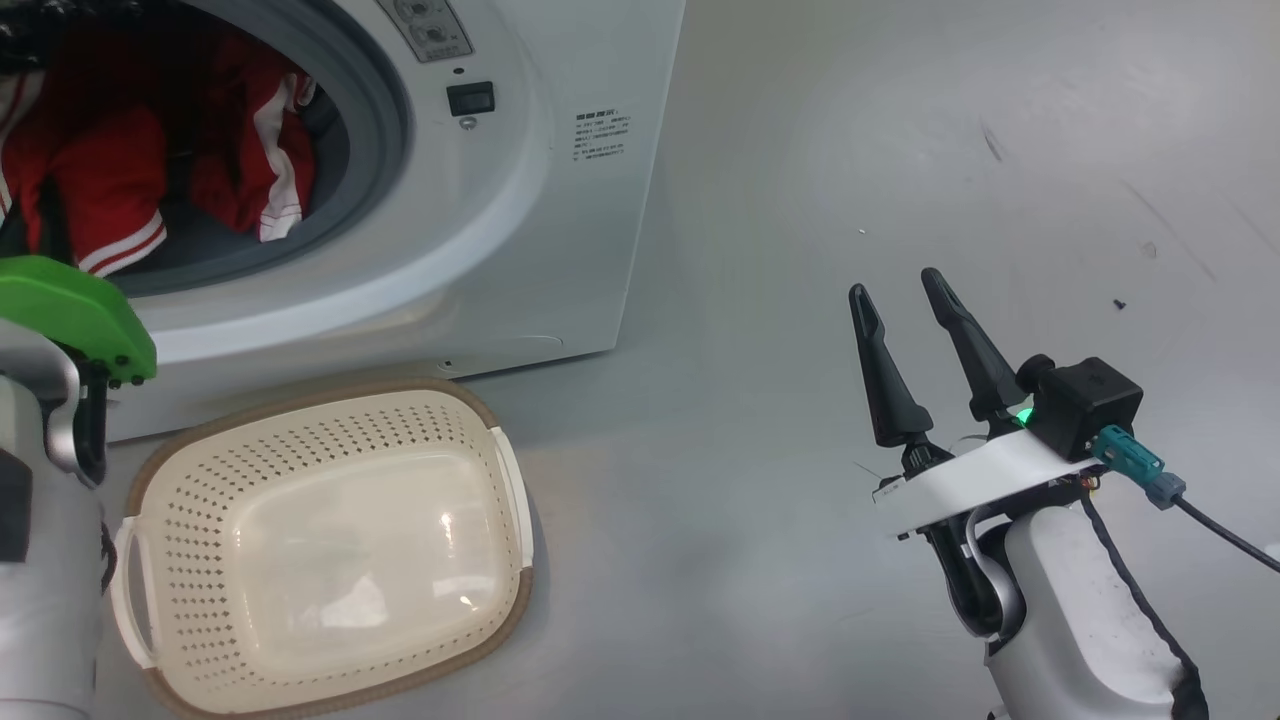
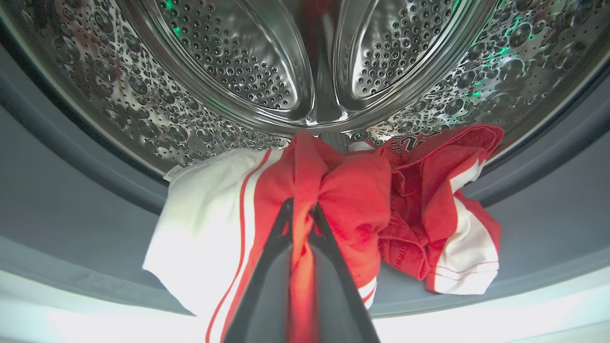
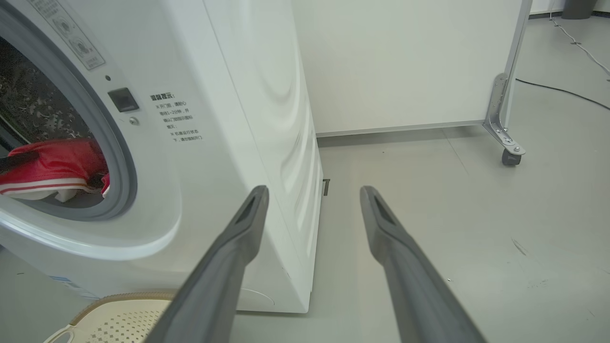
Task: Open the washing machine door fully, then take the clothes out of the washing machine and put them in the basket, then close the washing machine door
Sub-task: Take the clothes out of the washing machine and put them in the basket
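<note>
The washing machine (image 1: pixel 520 200) stands at the upper left with its porthole uncovered; the washing machine door is out of view. Red clothes (image 1: pixel 110 180) with white stripes lie at the mouth of the drum. In the left wrist view my left gripper (image 2: pixel 301 207) is shut on a fold of the red clothes (image 2: pixel 352 200), which drape over the grey gasket (image 2: pixel 71 200) in front of the steel drum (image 2: pixel 238 62). The cream basket (image 1: pixel 350 540) sits on the floor just below the porthole. My right gripper (image 1: pixel 895 284) hangs open over the floor, right of the machine.
A white partition panel (image 3: pixel 405 62) on a caster (image 3: pixel 510 155) stands behind the machine's right side. A cable (image 3: pixel 562 90) runs across the grey floor beyond it. My pale left forearm (image 1: pixel 40 560) is beside the basket's left handle.
</note>
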You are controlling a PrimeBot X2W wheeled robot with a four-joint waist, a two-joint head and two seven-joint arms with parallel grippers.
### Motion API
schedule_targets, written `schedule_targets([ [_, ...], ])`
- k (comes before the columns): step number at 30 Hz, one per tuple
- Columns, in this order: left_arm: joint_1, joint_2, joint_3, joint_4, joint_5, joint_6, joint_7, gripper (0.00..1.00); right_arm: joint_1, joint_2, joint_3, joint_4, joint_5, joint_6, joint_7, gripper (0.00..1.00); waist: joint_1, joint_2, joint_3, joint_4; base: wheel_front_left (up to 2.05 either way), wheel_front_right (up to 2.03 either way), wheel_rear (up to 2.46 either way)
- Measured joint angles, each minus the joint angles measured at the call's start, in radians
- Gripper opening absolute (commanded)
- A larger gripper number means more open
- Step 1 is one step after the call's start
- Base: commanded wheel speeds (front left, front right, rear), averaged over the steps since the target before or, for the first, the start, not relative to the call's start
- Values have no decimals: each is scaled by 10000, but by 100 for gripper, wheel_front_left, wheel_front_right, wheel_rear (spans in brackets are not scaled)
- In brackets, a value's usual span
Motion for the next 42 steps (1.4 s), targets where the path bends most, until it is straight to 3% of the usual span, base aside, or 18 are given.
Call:
schedule_targets([
  [16,1476,-596,-245,84,-176,-485,-1331,0,852,-75,-138,332,-71,0,0,100,0,0,-1475,804,0,0,0],
  [33,2894,-915,-485,-529,-211,-698,-1547,0,1401,-107,31,493,-69,0,0,100,0,0,-2658,1366,0,0,0],
  [42,3365,-943,-470,-1555,-240,-786,-1636,0,1572,-109,146,491,-69,0,0,100,0,0,-2914,1477,0,0,0],
])
